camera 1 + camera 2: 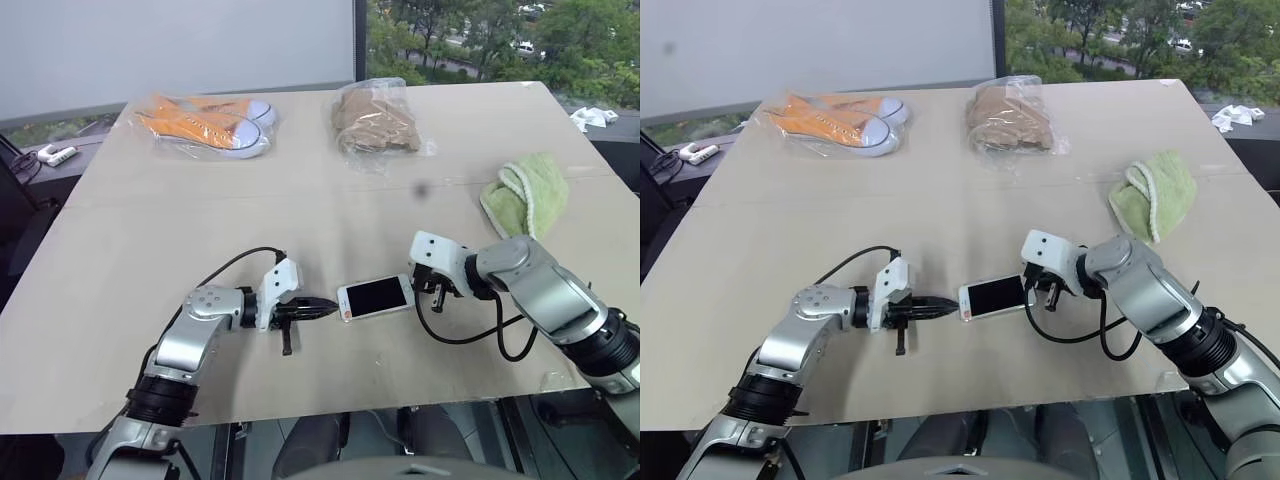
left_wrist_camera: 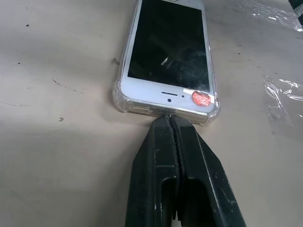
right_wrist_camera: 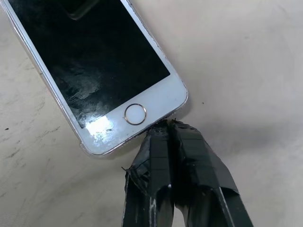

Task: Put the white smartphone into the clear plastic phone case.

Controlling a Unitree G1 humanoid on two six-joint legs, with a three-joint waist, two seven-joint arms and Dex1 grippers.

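Observation:
The white smartphone (image 1: 376,297) lies screen up near the table's front middle, sitting inside the clear plastic phone case (image 2: 124,105), whose rim shows around its edges. My left gripper (image 1: 330,311) is shut, its tips pressed against the phone's earpiece end (image 2: 168,116). My right gripper (image 3: 165,124) is shut too, its tips touching the opposite end, just beside the round home button (image 3: 135,114). Neither gripper holds anything.
A clear bag with orange shoes (image 1: 208,124) lies at the back left, and a bag of brown cloth (image 1: 375,124) at the back middle. A green towel (image 1: 524,193) lies to the right. The table's front edge (image 1: 330,415) runs close below the grippers.

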